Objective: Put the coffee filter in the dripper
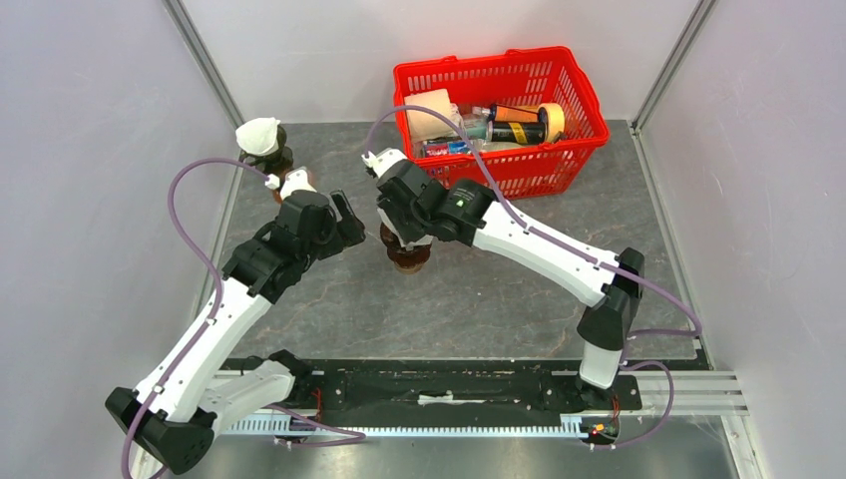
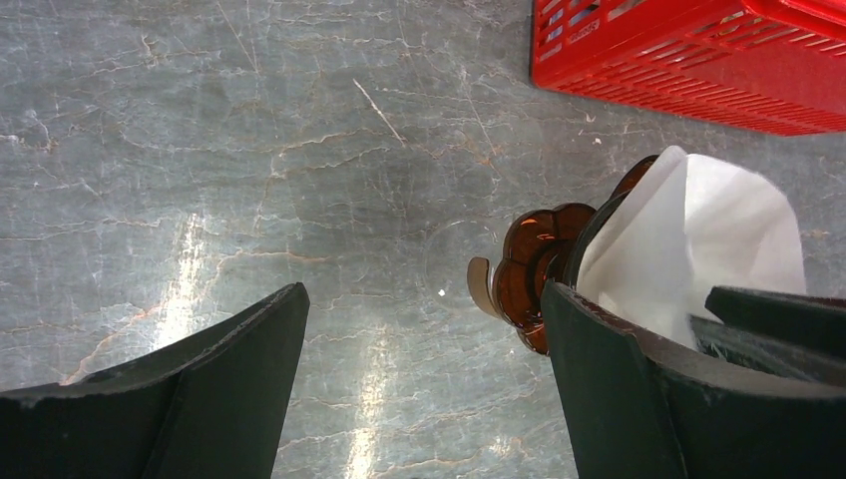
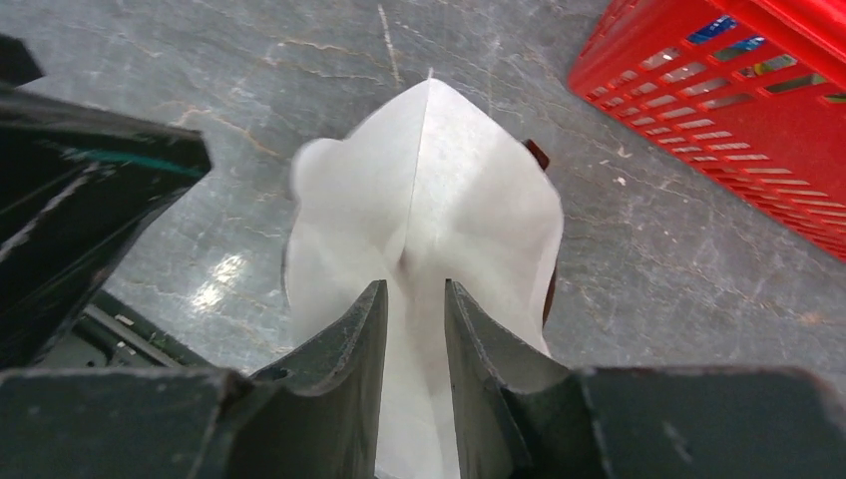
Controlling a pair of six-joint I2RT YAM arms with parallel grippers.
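Right gripper [image 3: 414,295] is part open at the coffee filter [image 3: 429,190], already partly in the brown dripper [image 2: 529,264], left gripper [image 2: 424,295] spread wide beside it, so I'd guess next is grip, nudge down, then let go.

The coffee filter [image 3: 429,200] is matt, creased white paper; the dripper [image 2: 529,269] glossy amber plastic; the counter [image 2: 249,150] smooth, shiny veined stone; the basket [image 2: 698,70] red plastic.

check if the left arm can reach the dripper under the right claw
Probably yes: the open left claw sits beside the dripper, nothing between them; the right claw, part open at the filter, blocks only the top.
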